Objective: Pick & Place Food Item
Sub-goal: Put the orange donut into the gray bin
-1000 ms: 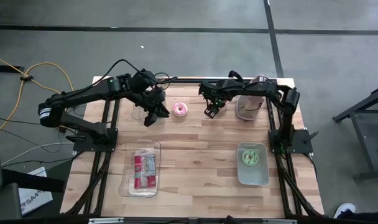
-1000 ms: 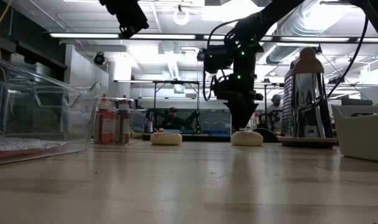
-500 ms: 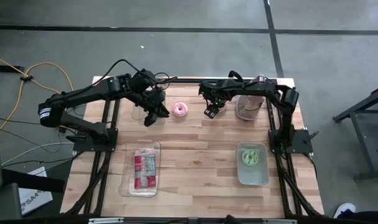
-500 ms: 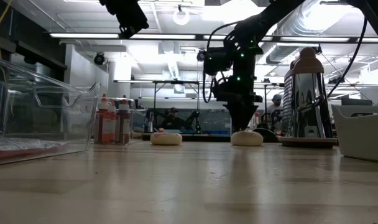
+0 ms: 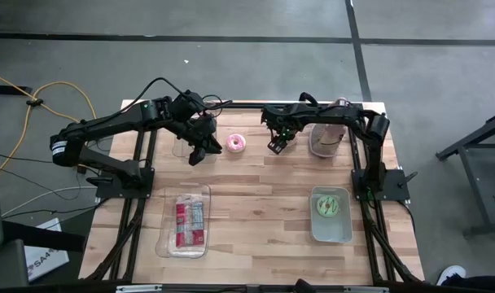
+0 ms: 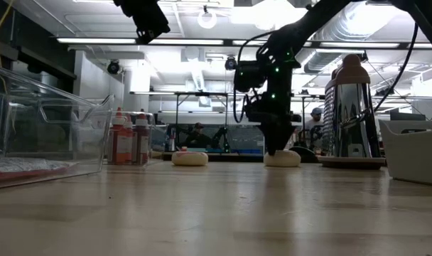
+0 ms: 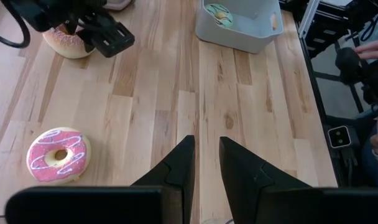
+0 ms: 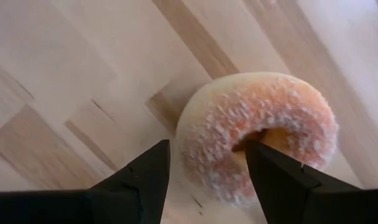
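Observation:
A sugar-dusted doughnut (image 8: 226,124) lies flat on the wooden table (image 5: 256,195) near its far edge, seen also in the low view (image 6: 283,158). My right gripper (image 8: 207,152) points down over it, open. One finger stands outside the ring and the other over its hole. A pink-iced doughnut (image 5: 235,144) lies flat to the left of it (image 7: 57,155). My left gripper (image 7: 204,155) hangs open above the table beside the pink doughnut, with nothing between its fingers. My right gripper stands astride one side of the sugared doughnut's ring (image 8: 207,134), coming from above. The doughnut lies flat on the table. Whether the fingertips (image 8: 153,163) touch it I cannot tell.
A grey bin (image 5: 345,232) at the near right holds a green-iced doughnut (image 5: 327,206). A clear tray (image 5: 168,244) at the near left holds a red packet (image 5: 182,221). A shiny metal vessel with a pinkish top (image 6: 352,114) stands at the far right.
My right gripper has come down a little onto the sugared doughnut, still pointing down. The doughnut has not moved.

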You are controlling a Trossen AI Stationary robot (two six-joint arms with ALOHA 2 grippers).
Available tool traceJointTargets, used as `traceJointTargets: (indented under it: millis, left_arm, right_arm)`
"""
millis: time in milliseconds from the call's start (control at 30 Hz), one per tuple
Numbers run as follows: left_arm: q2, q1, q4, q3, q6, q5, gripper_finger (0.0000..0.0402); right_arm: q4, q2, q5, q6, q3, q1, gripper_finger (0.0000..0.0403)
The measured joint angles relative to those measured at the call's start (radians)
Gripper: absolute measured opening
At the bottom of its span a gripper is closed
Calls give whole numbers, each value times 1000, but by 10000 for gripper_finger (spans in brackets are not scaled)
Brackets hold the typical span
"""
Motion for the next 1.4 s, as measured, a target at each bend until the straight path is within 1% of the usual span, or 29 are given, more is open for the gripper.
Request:
traceJointTargets:
  millis: [233, 767, 867, 1133, 1400]
  left_arm:
    - [0, 0, 0, 0, 0, 0, 70]
    - [0, 0, 0, 0, 0, 0, 70]
    - [0, 0, 0, 0, 0, 0, 70]
    - [0, 0, 0, 0, 0, 0, 70]
    - [0, 0, 0, 0, 0, 0, 70]
  right_arm:
    - [2, 31, -24, 6, 0, 0, 199]
    - [4, 31, -21, 26, 0, 0, 198]
    - [4, 31, -20, 28, 0, 0, 188]
    - [4, 31, -21, 28, 0, 0, 146]
    - [4, 31, -21, 28, 0, 0, 140]
